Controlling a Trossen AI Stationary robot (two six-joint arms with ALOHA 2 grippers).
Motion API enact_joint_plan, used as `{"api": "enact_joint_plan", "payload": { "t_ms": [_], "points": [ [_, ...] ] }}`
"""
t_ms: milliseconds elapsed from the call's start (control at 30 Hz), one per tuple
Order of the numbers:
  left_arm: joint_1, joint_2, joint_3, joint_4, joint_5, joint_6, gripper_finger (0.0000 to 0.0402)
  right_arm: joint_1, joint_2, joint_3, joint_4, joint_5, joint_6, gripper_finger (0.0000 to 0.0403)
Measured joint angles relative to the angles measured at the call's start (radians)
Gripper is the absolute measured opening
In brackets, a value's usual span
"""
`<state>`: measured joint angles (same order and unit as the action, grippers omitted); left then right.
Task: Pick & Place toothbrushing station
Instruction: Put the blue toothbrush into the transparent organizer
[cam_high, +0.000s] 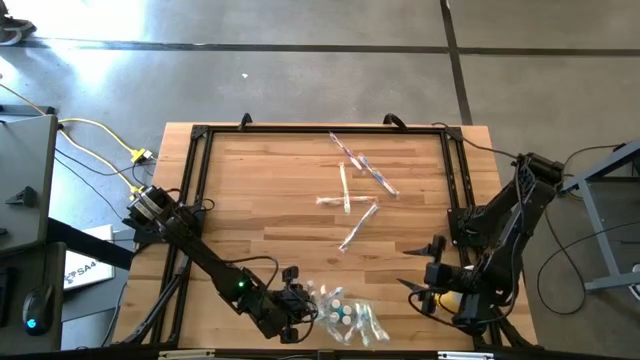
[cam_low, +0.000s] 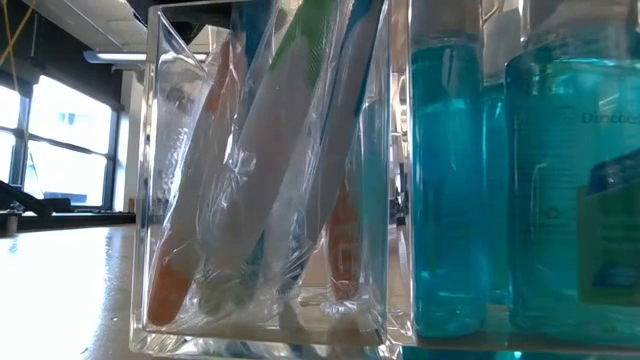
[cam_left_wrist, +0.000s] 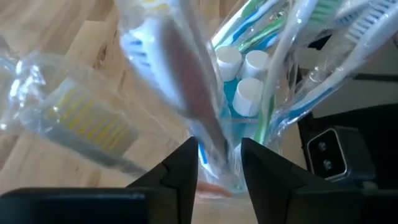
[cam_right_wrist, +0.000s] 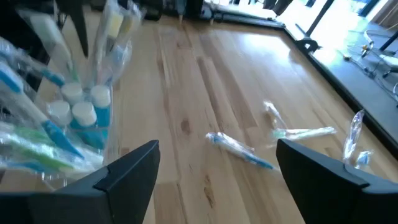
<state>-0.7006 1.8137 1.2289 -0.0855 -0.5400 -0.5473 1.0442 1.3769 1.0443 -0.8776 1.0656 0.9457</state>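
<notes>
Clear holder (cam_low: 265, 180), crammed with wrapped toothbrushes beside blue bottles (cam_low: 520, 170), stood at the table's near edge. Left gripper (cam_left_wrist: 219, 168) had its fingers parted around a wrapped toothbrush (cam_left_wrist: 186, 87) just dropped in — placing step, I judged. Right gripper (cam_right_wrist: 217, 168) waited wide open, empty; next call: fetching another brush (cam_high: 358, 226) from mid-table.

Holder: I see a clear box (cam_low: 265, 180) at the worktop's near edge — wrapped toothbrushes (cam_left_wrist: 186, 93) upright inside.
Bottles: blue, white-capped (cam_left_wrist: 239, 78), just beside it.
Loose brushes: wrapped (cam_high: 358, 225), scattered mid-worktop.
</notes>
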Motion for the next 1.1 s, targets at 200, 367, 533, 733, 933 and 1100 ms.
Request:
{"api": "enact_joint_plan", "payload": {
  "t_ms": [200,367,533,733,933,1100],
  "points": [
    [0.001,-0.030,0.000,-0.017,0.042,-0.010,0.0124,-0.053,0.000,0.000,0.000,-0.061,-0.071,0.0315],
    [0.000,-0.069,0.001,-0.056,0.092,-0.045,0.0124,-0.120,0.000,0.000,-0.001,-0.082,-0.148,0.0315],
    [0.000,-0.123,0.001,-0.151,0.173,-0.110,0.0125,-0.185,-0.009,0.000,-0.004,-0.110,-0.230,0.0315],
    [0.000,-0.160,0.002,-0.240,0.187,-0.116,0.0125,-0.339,-0.053,0.000,-0.060,-0.145,-0.274,0.0315],
    [0.000,-0.221,0.002,-0.401,0.129,-0.056,0.0125,-0.587,-0.109,0.000,-0.078,-0.177,-0.285,0.0315],
    [0.000,-0.276,0.001,-0.454,0.118,0.035,0.0125,-0.874,-0.124,0.000,-0.078,-0.403,-0.294,0.0315]
  ]
}}
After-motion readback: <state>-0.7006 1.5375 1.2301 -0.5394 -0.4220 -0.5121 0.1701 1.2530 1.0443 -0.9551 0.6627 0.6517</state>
